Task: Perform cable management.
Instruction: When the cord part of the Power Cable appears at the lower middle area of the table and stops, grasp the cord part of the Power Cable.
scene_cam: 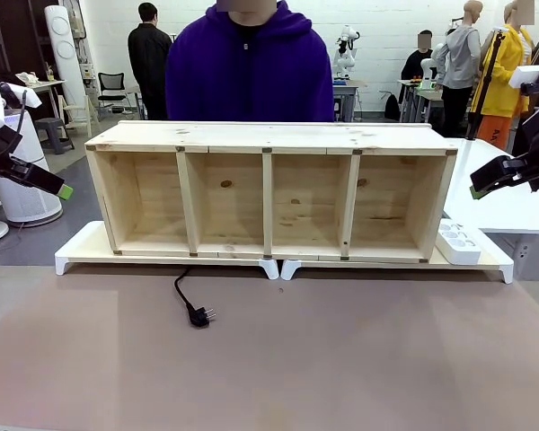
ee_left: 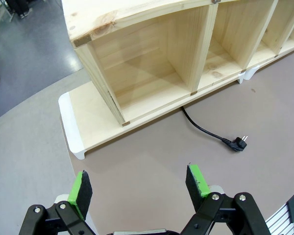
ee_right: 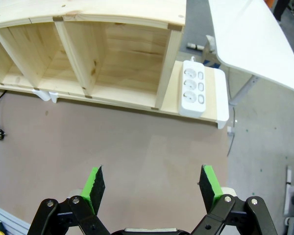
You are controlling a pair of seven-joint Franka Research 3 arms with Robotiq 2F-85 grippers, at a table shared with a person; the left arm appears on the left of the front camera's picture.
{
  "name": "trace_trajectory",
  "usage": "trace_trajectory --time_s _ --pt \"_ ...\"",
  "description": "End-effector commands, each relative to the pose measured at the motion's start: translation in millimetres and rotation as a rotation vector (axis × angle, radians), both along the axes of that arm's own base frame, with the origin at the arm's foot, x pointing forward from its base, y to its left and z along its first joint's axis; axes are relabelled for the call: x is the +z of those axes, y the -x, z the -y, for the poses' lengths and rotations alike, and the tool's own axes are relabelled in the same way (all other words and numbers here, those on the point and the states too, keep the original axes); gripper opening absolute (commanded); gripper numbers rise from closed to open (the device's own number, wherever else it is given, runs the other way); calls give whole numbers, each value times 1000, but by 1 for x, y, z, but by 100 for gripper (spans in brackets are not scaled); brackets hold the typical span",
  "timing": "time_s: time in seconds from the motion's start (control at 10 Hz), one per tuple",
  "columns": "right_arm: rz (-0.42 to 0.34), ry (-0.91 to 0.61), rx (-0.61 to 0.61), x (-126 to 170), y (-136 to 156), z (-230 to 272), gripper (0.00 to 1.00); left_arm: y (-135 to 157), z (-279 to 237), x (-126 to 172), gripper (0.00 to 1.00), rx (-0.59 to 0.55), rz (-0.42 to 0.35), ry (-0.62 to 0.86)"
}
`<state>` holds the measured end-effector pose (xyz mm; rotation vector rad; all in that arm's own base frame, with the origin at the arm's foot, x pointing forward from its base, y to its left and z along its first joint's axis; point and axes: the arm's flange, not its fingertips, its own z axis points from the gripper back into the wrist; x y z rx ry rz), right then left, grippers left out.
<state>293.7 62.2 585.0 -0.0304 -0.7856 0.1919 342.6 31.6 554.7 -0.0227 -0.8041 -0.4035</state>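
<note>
Black cable [scene_cam: 178,283] lay by the wooden shelf [scene_cam: 269,135]; left hand [ee_left: 138,183] and right hand [ee_right: 152,182] gaped empty; grasping near its plug [scene_cam: 200,315] seemed best.

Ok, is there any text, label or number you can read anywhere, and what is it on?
No text can be read.
The power strip: plain white, no print visible.
The shelf: bare wood, no label.
The cable: any mark on its plug is too small to tell.
</note>
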Motion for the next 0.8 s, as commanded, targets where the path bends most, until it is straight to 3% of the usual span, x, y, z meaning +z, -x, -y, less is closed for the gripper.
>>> trace_trajectory --time_s 0.0,0.7 --pt "-1 -14 -12 0 0 -1 100 0 0 1 100 6 8 7" --pt "-1 -14 -12 0 0 -1 100 0 0 1 100 6 8 7"
